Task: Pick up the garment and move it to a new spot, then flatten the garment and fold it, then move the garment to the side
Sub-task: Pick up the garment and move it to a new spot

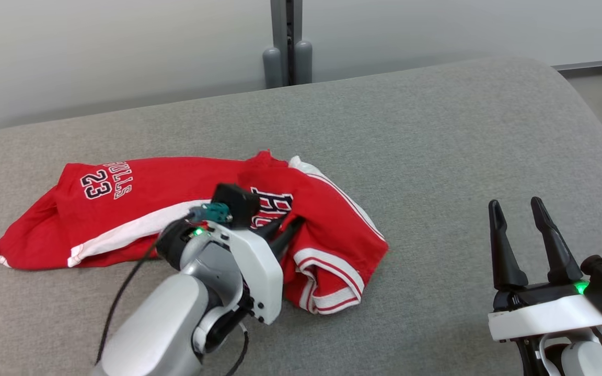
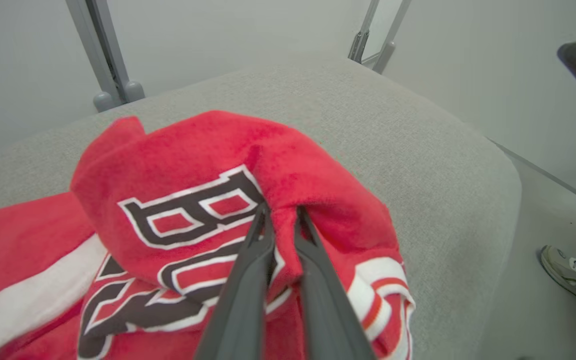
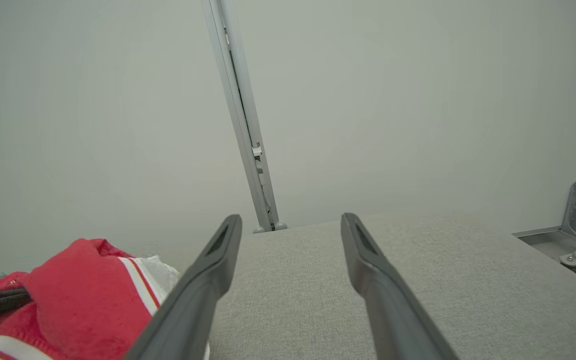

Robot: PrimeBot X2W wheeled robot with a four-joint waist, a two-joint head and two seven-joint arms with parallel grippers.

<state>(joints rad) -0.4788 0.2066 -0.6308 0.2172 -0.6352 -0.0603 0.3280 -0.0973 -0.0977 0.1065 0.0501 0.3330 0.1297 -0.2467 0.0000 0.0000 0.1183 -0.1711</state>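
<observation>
L pincer (image 2: 280, 212): starting to open on a raised fold of the jersey (image 1: 139, 198), right by the black lettering. Pinched a ridge so the cloth came up w/ me.
jersey: red, crumpled, left-middle of the grey pad (image 1: 437, 130), most of it lying flat-ish.
R pincer (image 1: 520, 209): wide open, empty, well apart to the right. Free for a 2nd grab, I reckon.
step: held part lifted, L starting to let go.

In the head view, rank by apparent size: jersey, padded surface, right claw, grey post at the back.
1. padded surface
2. jersey
3. right claw, enlarged by nearness to the camera
4. grey post, far off and cut by the top edge
</observation>
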